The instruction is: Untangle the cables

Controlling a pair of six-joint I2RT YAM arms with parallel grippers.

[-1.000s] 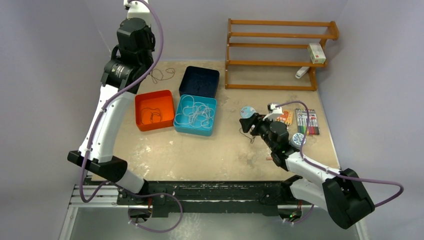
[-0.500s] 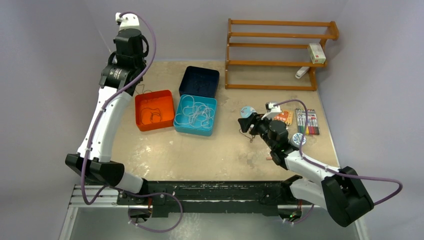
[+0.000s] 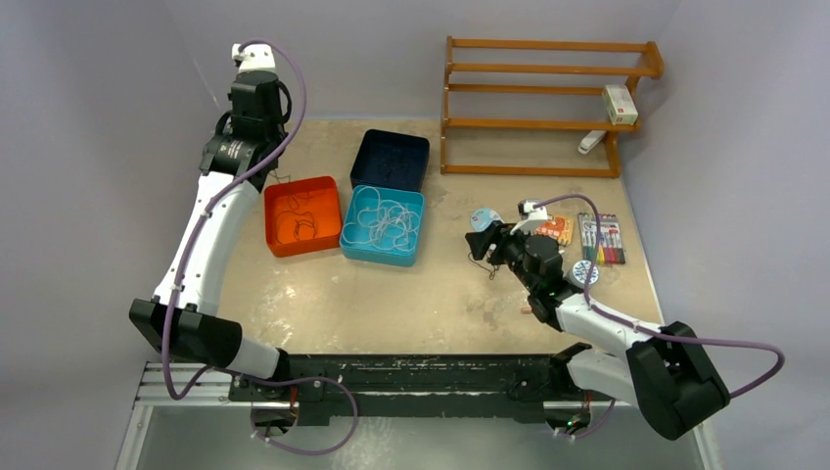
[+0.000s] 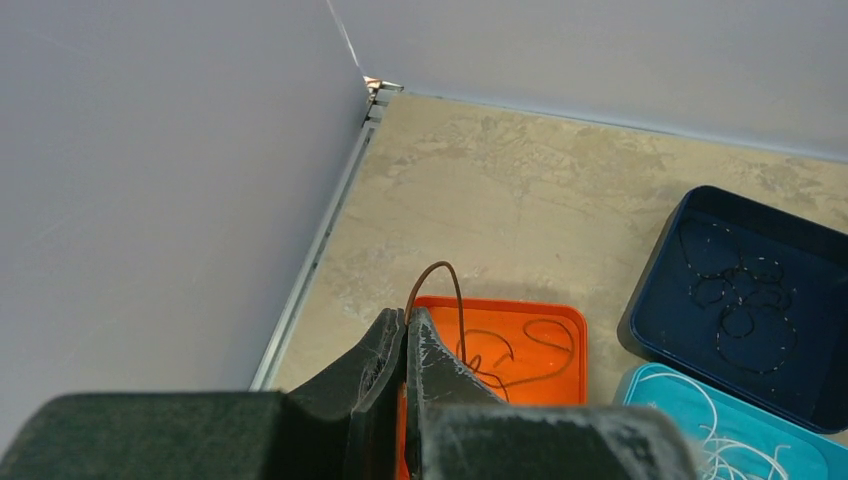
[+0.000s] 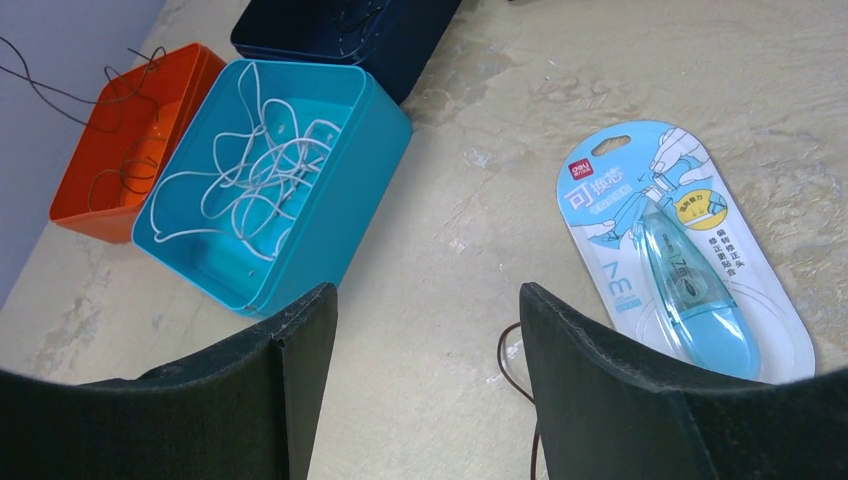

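Note:
My left gripper (image 4: 407, 318) is shut on a thin dark brown cable (image 4: 452, 285) that arches up from the fingertips and trails down into the orange bin (image 4: 566, 312), where more brown cable lies. In the top view this gripper (image 3: 262, 127) hangs above the far left of the orange bin (image 3: 301, 186). White cables (image 5: 255, 170) fill the teal bin (image 3: 352, 240). Dark looped cables (image 4: 735, 300) lie in the navy bin (image 4: 650, 290). My right gripper (image 5: 425, 300) is open and empty just above the table (image 3: 483, 238). A short brown cable (image 5: 507, 365) lies by its right finger.
A blue correction-tape package (image 5: 680, 250) lies on the table just behind the right gripper. A marker set (image 3: 599, 238) and small cards sit at the right edge. A wooden rack (image 3: 548, 122) with a small box (image 3: 620, 103) stands at the back right.
My left gripper has come down with the brown cable. The cable has left the table behind the bins and now hangs into the orange bin. The right arm has barely moved.

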